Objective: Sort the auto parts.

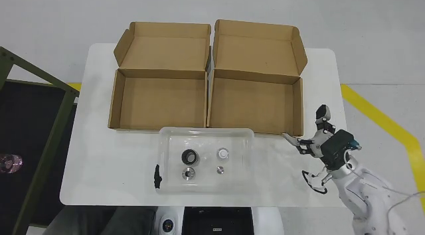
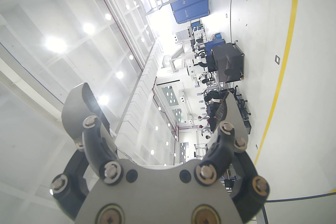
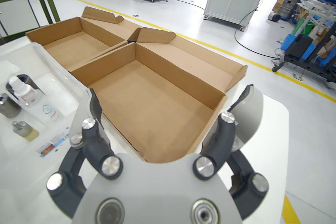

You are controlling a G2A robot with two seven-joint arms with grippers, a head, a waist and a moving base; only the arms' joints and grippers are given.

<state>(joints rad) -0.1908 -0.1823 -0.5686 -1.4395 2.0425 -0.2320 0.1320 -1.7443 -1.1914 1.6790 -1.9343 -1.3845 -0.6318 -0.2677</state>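
The parts to be sorted lie together in a clear tray (image 1: 206,131) at the near edge of the counter (image 1: 99,135). They are a black ring (image 1: 190,156), a small white bottle (image 1: 224,153), a metal cylinder (image 1: 190,173) and a smaller metal piece (image 1: 220,168). Each sits a little apart from the others, which should let them be picked up one at a time.

Just behind the tray, the left box (image 1: 159,102) and the right box (image 1: 255,105) stand side by side. Both are cardboard, and their lids are folded back away from the robot so that parts can be dropped in from above. Only bare cardboard shows inside them, so I judge that sorting has not yet begun.

The right tool (image 1: 305,124) hangs over the counter just beside the near corner of the right box, off to the side of the tray. Its fingers are spread apart with nothing between them, a ready pose from which the tray is near. The left tool (image 2: 153,104) also has its fingers apart and holds nothing. It is turned up toward the hall's ceiling, away from the counter, so it looks parked. The first pick likely falls to the right arm.
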